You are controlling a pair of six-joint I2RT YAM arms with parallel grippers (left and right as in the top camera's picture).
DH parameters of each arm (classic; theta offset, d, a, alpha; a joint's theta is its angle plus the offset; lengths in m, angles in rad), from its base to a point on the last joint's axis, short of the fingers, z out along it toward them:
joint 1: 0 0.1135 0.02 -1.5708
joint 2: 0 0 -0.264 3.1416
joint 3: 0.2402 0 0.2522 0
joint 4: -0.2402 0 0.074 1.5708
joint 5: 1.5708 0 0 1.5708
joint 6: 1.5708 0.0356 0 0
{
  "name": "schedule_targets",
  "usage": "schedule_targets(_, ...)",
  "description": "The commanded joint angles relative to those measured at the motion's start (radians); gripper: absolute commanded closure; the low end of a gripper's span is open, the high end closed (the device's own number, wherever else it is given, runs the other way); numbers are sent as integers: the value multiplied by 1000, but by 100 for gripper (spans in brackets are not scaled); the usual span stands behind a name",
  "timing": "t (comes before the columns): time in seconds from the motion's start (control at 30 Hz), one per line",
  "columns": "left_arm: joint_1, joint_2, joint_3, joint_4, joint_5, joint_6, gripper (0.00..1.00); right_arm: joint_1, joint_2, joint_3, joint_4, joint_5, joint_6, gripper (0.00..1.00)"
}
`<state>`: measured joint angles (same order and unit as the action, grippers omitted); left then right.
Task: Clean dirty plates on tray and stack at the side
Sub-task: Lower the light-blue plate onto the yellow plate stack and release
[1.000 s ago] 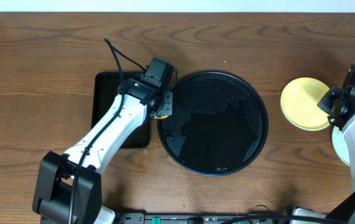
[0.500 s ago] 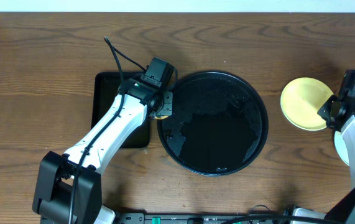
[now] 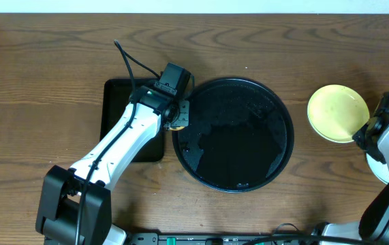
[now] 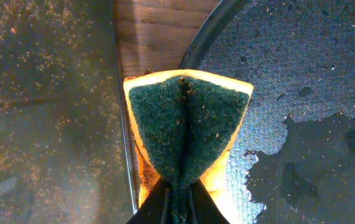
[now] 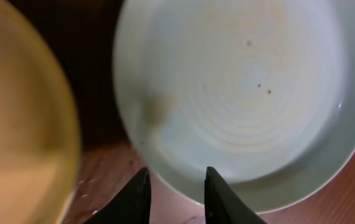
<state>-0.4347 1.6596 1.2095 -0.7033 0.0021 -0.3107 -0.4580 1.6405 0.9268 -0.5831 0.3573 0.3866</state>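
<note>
Where tray (image 3: 235, 136) sits, brown wood-grain table (image 3: 44, 54)

A small rectangular black tray (image 3: 116, 102) lies on the brown wooden table (image 3: 44, 47). In the left wrist view, its glossy floor carries many fine pale and orange specks. A sponge (image 4: 186, 124) is at the right rim of this tray. It is folded in the middle, with the dark green rough side outward, yellow foam at the border and a few crumbs on it. Far behind the tray, a white strip (image 3: 194, 5) runs along the table's edge.
</note>
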Motion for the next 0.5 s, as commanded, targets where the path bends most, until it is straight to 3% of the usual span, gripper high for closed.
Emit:
schedule_targets(0.0, 2, -17, 18, -3, 6, -1, 92, -20, 48, -5, -2, 16, 5, 75)
schedule_targets(0.17, 2, -17, 18, -3, 6, -1, 92, -20, 109, -6, -8, 3, 6, 80)
schedule_targets(0.3, 2, -17, 18, -3, 6, -2, 92, -20, 134, -6, -8, -19, 6, 92)
schedule_targets(0.47, 2, -17, 18, -3, 6, -2, 92, -20, 134, -6, -9, -21, 5, 91)
